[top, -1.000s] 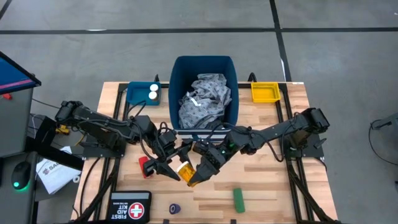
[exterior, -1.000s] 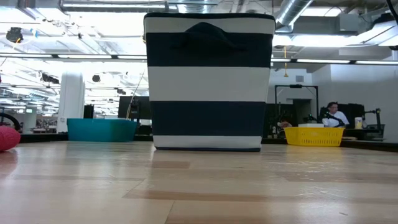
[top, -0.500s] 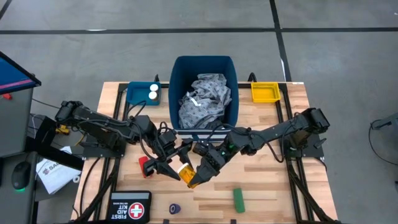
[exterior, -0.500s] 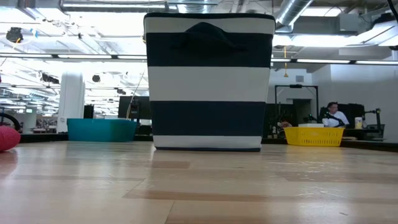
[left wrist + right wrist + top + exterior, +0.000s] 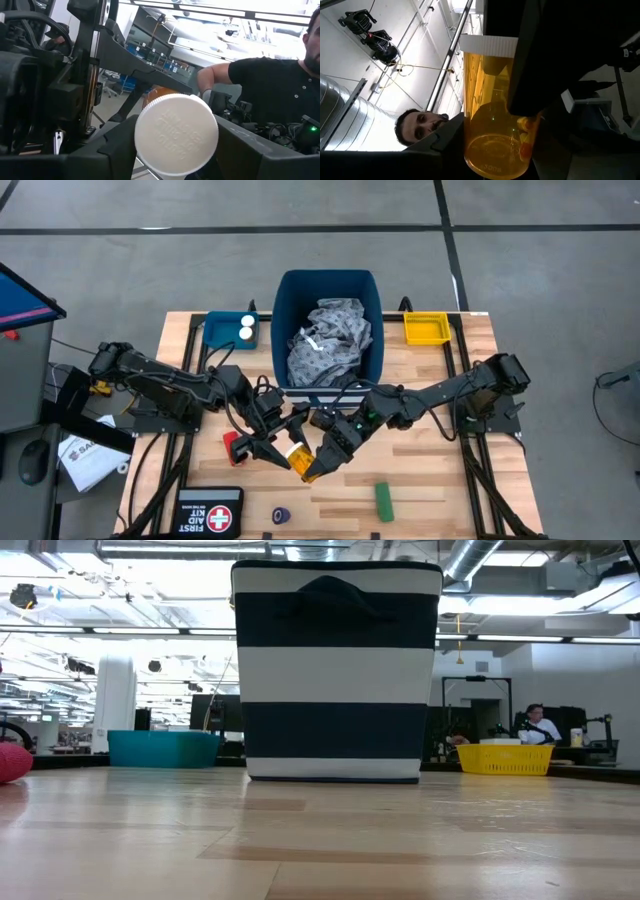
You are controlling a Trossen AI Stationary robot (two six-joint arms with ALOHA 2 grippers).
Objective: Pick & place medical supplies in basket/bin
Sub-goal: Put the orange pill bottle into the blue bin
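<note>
An orange bottle [image 5: 298, 452] with a white cap is held in the air between both grippers over the table's middle. My left gripper [image 5: 277, 442] reaches it from the left and my right gripper [image 5: 318, 459] from the right; both are shut on it. The left wrist view faces the white cap [image 5: 176, 135]; the right wrist view looks at the bottle's base [image 5: 492, 155]. The grey gown [image 5: 330, 340] lies inside the blue bin [image 5: 283, 310]. Two white bottles [image 5: 245, 327] stand in the teal tray [image 5: 215, 332]. The low view shows neither gripper. My left gripper holds the orange bottle by its white cap end [image 5: 150, 150], pinched between the two fingers, coming from the table's left. The bottle is lifted clear. My right gripper holds the same bottle at its base end [image 5: 475, 145], pinched between the two fingers, coming from the table's right. The bottle's length runs away from the fingers, cap [image 5: 487, 44] farthest.
A red cylinder [image 5: 232, 445] lies beside the left gripper. A green cylinder [image 5: 384, 500], a dark blue roll [image 5: 282, 516] and the black first aid pouch [image 5: 210, 512] lie near the near edge. The yellow tray [image 5: 425, 328] sits right of the bin. A person shows beyond the table [image 5: 280, 95].
</note>
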